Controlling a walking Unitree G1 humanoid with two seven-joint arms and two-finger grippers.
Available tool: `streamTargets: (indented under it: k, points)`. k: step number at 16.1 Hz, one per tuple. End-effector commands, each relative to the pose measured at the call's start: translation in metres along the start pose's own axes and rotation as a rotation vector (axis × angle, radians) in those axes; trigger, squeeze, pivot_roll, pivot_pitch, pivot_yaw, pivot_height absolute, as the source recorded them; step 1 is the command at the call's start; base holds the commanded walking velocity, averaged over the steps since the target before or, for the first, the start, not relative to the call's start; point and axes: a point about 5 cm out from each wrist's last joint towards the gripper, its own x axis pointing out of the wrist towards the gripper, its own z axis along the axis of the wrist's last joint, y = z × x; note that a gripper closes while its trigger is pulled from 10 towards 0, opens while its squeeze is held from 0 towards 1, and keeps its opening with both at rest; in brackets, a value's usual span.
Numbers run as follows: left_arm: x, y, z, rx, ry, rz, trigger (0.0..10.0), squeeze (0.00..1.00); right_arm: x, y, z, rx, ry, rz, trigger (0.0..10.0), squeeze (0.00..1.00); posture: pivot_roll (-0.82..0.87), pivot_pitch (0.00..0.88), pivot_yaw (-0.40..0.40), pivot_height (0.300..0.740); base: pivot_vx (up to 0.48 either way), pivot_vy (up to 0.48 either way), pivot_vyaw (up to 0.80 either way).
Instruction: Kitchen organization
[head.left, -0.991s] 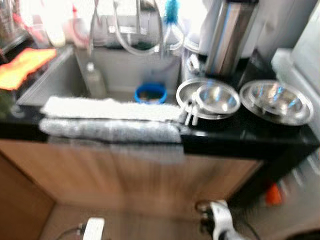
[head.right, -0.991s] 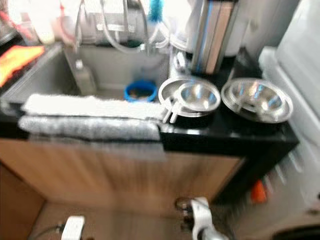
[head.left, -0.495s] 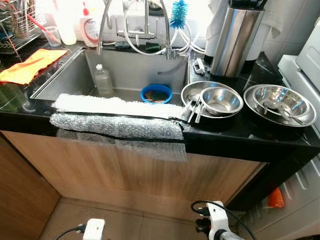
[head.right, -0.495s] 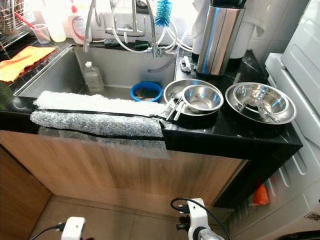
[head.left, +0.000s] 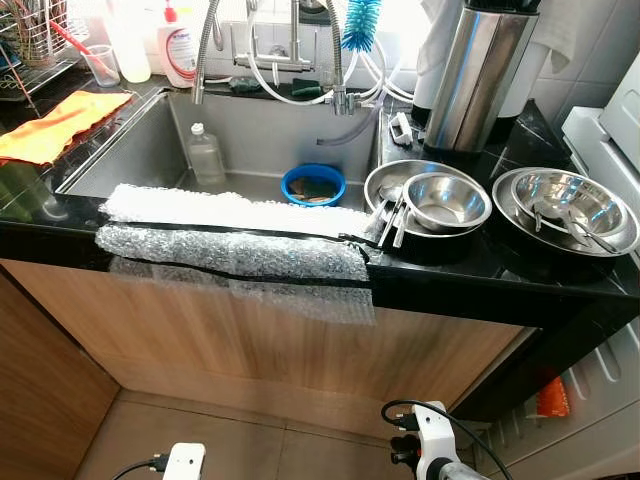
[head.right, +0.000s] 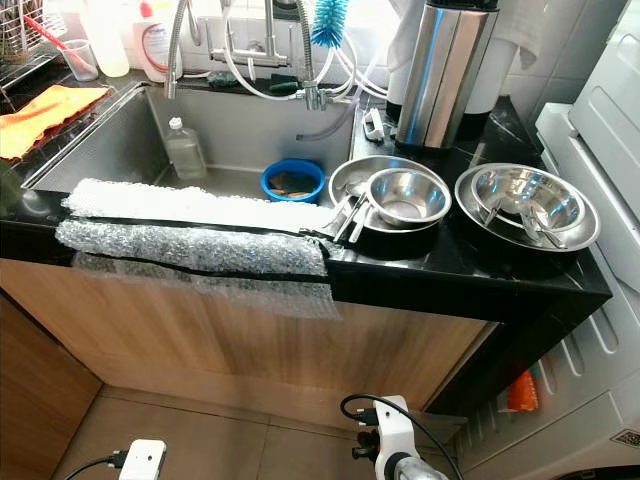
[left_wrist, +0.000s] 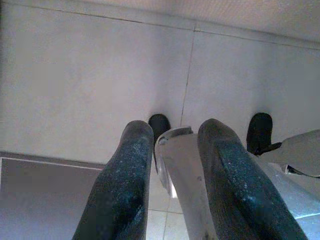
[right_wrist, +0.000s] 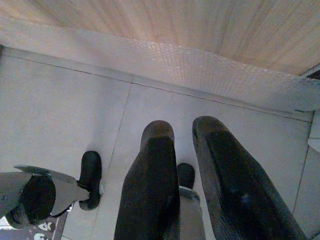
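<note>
On the black counter (head.left: 470, 270), right of the sink (head.left: 140, 150), a small steel bowl (head.left: 447, 200) sits inside a wider steel dish (head.left: 383, 185), with metal utensils (head.left: 392, 222) leaning at its near rim. A larger steel bowl (head.left: 565, 205) holding utensils stands further right. In the sink are a blue bowl (head.left: 313, 185) and a clear plastic bottle (head.left: 205, 155). Both arms hang idle by the floor. My left gripper (left_wrist: 176, 127) is open with nothing in it. My right gripper (right_wrist: 183, 125) shows a narrow gap and holds nothing.
Bubble wrap (head.left: 230, 255) lies over the sink's front edge. A tall steel flask (head.left: 475, 75) stands behind the bowls. An orange cloth (head.left: 55, 125) lies at the left, and a white appliance (head.left: 610, 110) borders the right. The wooden cabinet front (head.left: 270, 350) faces me.
The blur of a second ago has cleared and the picture has shifted slightly, so the camera moved. Nothing on the counter or in the sink has moved.
</note>
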Motion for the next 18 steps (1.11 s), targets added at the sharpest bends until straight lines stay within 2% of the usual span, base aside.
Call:
streamTargets:
  k: [1, 5, 9, 18]
  points:
    - [0.0007, -0.0007, 0.0003, 0.018, 0.020, 0.002, 10.0, 0.00, 0.0003, -0.0012, 0.0031, 0.006, -0.010, -0.008, 10.0, 0.00, 0.03, 0.009, -0.029, 0.740, 0.296, 0.000, 0.00]
    - [0.0017, -0.0043, 0.0024, 0.019, 0.016, -0.006, 10.0, 0.00, 0.0003, -0.0017, 0.0039, 0.006, -0.013, -0.007, 10.0, 0.00, 0.03, 0.010, -0.031, 0.740, 0.271, 0.000, 0.00]
    - [0.0025, -0.0075, 0.0070, 0.008, -0.013, -0.026, 10.0, 0.00, 0.0002, -0.0025, 0.0048, 0.004, -0.017, -0.010, 10.0, 0.00, 0.02, 0.009, -0.035, 0.740, 0.000, 0.000, 0.00]
    - [0.0024, -0.0077, 0.0066, 0.000, -0.012, -0.031, 10.0, 0.00, 0.0001, -0.0027, 0.0042, 0.009, -0.014, -0.015, 10.0, 0.00, 0.03, 0.013, -0.035, 0.740, 0.000, 0.000, 0.00]
